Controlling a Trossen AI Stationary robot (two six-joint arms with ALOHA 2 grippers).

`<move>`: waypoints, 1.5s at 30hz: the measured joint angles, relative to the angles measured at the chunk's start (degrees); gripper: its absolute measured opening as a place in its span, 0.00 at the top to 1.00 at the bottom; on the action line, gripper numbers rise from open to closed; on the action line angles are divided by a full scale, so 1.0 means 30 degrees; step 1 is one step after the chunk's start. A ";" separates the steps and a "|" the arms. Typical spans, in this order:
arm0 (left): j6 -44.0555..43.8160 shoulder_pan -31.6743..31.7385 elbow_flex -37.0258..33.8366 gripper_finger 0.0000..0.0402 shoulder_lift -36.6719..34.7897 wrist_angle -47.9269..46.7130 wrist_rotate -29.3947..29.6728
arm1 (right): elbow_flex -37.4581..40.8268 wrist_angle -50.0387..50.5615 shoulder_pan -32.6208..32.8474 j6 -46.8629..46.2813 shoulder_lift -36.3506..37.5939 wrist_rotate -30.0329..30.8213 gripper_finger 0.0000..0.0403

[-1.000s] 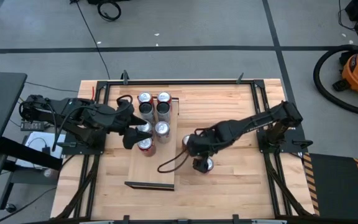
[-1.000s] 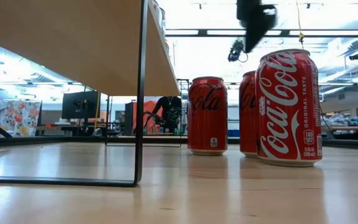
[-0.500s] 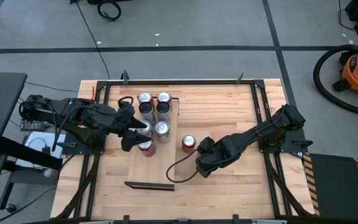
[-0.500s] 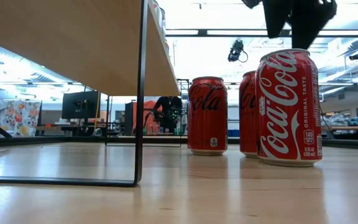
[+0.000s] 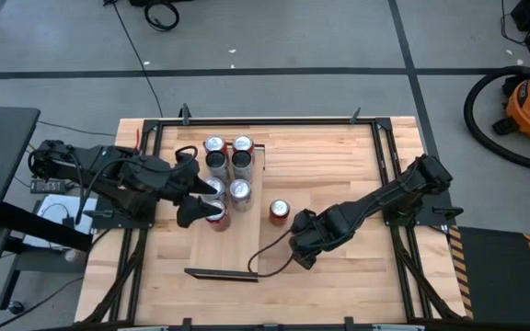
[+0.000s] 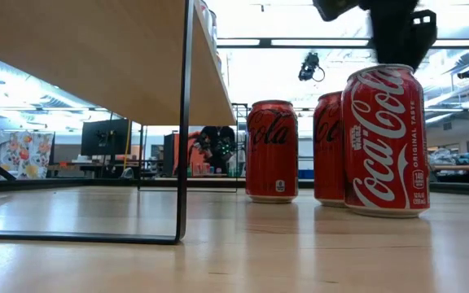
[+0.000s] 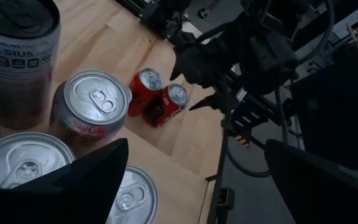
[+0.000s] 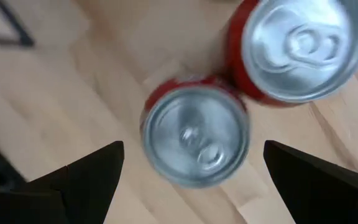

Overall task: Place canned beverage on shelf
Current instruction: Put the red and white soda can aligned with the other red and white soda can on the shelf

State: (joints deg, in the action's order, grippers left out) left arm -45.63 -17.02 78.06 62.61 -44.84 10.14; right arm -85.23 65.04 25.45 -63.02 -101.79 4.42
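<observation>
Directly below our right gripper [image 8: 188, 180], fingers spread wide and empty, stands a red can [image 8: 194, 134] touching its neighbour [image 8: 300, 46]; descending off-centre could topple both. Farther off, our left gripper [image 5: 194, 204] hovers open over the shelf [image 5: 233, 253].
</observation>
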 joint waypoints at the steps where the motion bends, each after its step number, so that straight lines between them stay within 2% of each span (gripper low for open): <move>1: 0.0066 0.0000 0.0000 0.03 0.0000 -0.0004 -0.0003 | 0.0000 0.0067 0.0026 0.0831 0.0036 -0.0210 0.02; 6: 0.0081 0.0007 -0.0005 0.03 0.0000 0.0000 0.0012 | 0.0000 0.1667 0.0036 0.4365 0.0056 -0.0843 0.02; 10: 0.0095 0.0007 0.0000 0.03 0.0000 0.0000 0.0004 | 0.0000 0.3094 0.0029 0.5326 0.0056 0.0690 0.02; 14: 0.0110 0.0007 -0.0002 0.03 0.0000 0.0003 0.0012 | 0.0004 0.2821 0.0138 0.7194 0.0063 0.1442 0.02; 20: 0.0059 0.0007 0.0000 0.03 0.0000 -0.0007 0.0012 | 0.1139 0.3198 -0.0050 0.8542 0.0069 0.1802 0.03; 24: -0.0017 0.0007 0.0000 0.03 0.0000 0.0000 0.0012 | 0.1937 0.3010 -0.0003 0.8440 0.0058 0.2957 0.05; 28: -0.0087 0.0007 0.0000 0.03 -0.0002 0.0000 0.0012 | 0.2763 0.1849 0.0200 0.8226 0.0304 0.4091 0.07; 34: -0.0101 0.0007 -0.0003 0.03 -0.0002 -0.0006 0.0012 | 0.4310 -0.1051 0.0342 0.7918 0.2183 0.4037 0.08; 38: -0.0100 0.0007 0.0000 0.03 0.0000 -0.0007 0.0012 | 0.4870 -0.3276 0.0726 0.7367 0.3208 0.3252 0.08; 45: -0.0072 0.0007 0.0000 0.03 -0.0002 0.0000 -0.0294 | 0.4924 -0.7033 0.1646 0.5546 0.2730 0.2060 0.08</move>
State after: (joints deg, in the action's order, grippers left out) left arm -45.84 -16.99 78.06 62.60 -44.84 9.26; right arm -70.46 43.94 30.39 -46.38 -93.60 10.60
